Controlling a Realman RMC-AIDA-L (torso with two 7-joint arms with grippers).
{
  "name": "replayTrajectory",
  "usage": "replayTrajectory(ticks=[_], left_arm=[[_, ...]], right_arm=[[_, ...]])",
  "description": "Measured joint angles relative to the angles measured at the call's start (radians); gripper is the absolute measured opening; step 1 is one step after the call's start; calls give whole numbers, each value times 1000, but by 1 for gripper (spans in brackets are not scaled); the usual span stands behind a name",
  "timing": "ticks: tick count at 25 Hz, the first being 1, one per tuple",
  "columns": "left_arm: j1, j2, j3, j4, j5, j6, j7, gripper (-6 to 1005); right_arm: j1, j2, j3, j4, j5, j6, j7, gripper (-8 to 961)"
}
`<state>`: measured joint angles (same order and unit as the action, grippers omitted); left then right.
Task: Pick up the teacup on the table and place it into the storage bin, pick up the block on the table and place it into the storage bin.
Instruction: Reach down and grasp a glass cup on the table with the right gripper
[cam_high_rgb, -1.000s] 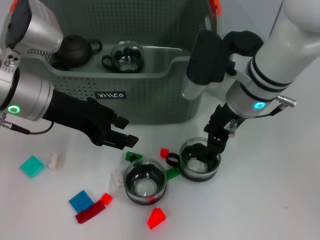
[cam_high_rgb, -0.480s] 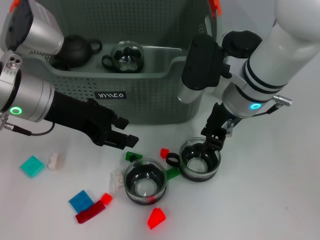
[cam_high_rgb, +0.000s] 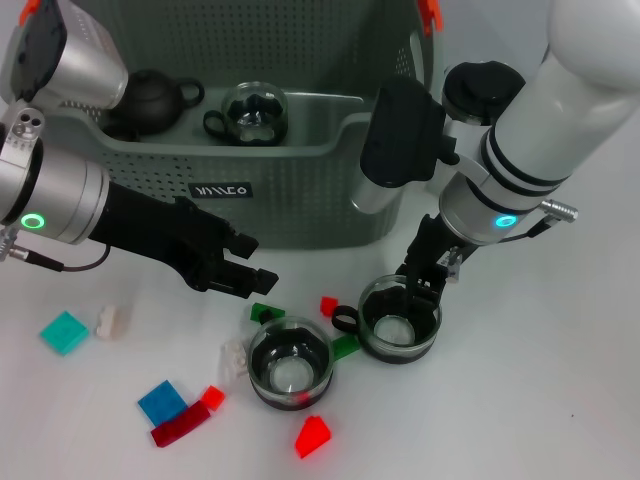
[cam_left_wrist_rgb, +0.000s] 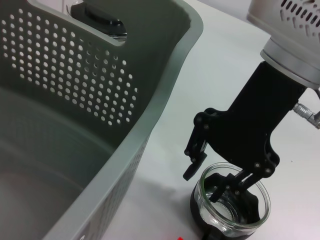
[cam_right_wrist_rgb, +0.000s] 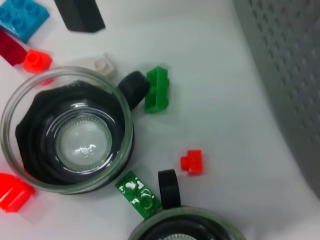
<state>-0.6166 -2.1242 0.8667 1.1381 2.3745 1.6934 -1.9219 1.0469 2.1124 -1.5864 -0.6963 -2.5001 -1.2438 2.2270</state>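
Observation:
Two glass teacups with black bases stand on the white table: one (cam_high_rgb: 400, 322) under my right gripper and one (cam_high_rgb: 290, 362) to its left. My right gripper (cam_high_rgb: 418, 292) is open and straddles the right teacup's (cam_left_wrist_rgb: 231, 202) rim. In the left wrist view one finger (cam_left_wrist_rgb: 194, 161) hangs outside the glass and the other reaches inside. My left gripper (cam_high_rgb: 246, 264) hovers open and empty in front of the grey storage bin (cam_high_rgb: 300, 190). Loose blocks lie around the cups, among them a red block (cam_high_rgb: 313, 436), a small red one (cam_high_rgb: 329, 305) and a green one (cam_high_rgb: 266, 313).
The storage bin holds a black teapot (cam_high_rgb: 150, 98) and another glass teacup (cam_high_rgb: 255, 112). More blocks lie at the left: teal (cam_high_rgb: 64, 332), white (cam_high_rgb: 107, 320), blue (cam_high_rgb: 160, 402) and dark red (cam_high_rgb: 180, 428). The bin wall (cam_left_wrist_rgb: 150, 145) stands close behind the right gripper.
My right gripper has shifted slightly left and lower over the right teacup's rim. The left arm and the blocks have not moved.

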Motion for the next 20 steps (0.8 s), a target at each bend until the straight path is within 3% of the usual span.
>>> replayTrajectory(ticks=[12,18,20], left_arm=[[0,-2,-2,0,0,0,0,568],[0,-2,-9,0,-2,0,-1,568],[0,-2,-17,0,-3,0,1,568]], right_arm=[[-1,-2,-7,3,7,-16,4,398],[3,-4,-15,1,5,-22,9,213],[4,-5,-14,-1,5,-22,12,47]])
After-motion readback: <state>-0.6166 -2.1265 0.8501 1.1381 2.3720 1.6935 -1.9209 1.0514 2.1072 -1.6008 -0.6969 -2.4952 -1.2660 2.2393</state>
